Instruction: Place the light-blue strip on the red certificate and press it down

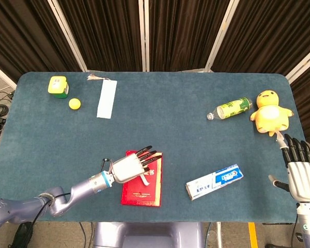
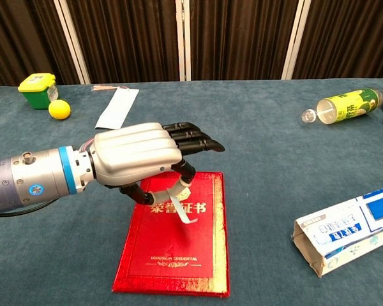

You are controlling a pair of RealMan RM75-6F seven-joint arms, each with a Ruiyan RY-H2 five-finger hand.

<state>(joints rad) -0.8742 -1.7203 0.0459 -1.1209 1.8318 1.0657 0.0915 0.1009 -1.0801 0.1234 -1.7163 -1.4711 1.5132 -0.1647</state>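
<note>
Progress, judged from the head view: the carrying part looks nearly done. The left hand (image 1: 128, 168) hovers over the upper part of the red certificate (image 1: 144, 195), which lies flat near the front edge of the worktop (image 1: 170, 124). A small pale piece, which I take to be the light-blue strip (image 1: 145, 180), shows just below the fingers, but it is too small here to read well. The right hand (image 1: 301, 178) is at the far right edge, fingers spread, holding nothing. A pale bookmark (image 1: 106, 98) lies well apart, at the back left.

The chest view is clearer. The left hand (image 2: 137, 162) pinches the light-blue strip (image 2: 184, 211) between thumb and a finger, the other fingers stretched forward. The strip hangs curled, and its lower end is at or just above the cover of the red certificate (image 2: 172, 258); I cannot tell if it touches. It is not yet released, so laying it flat and pressing it down are left.
</note>
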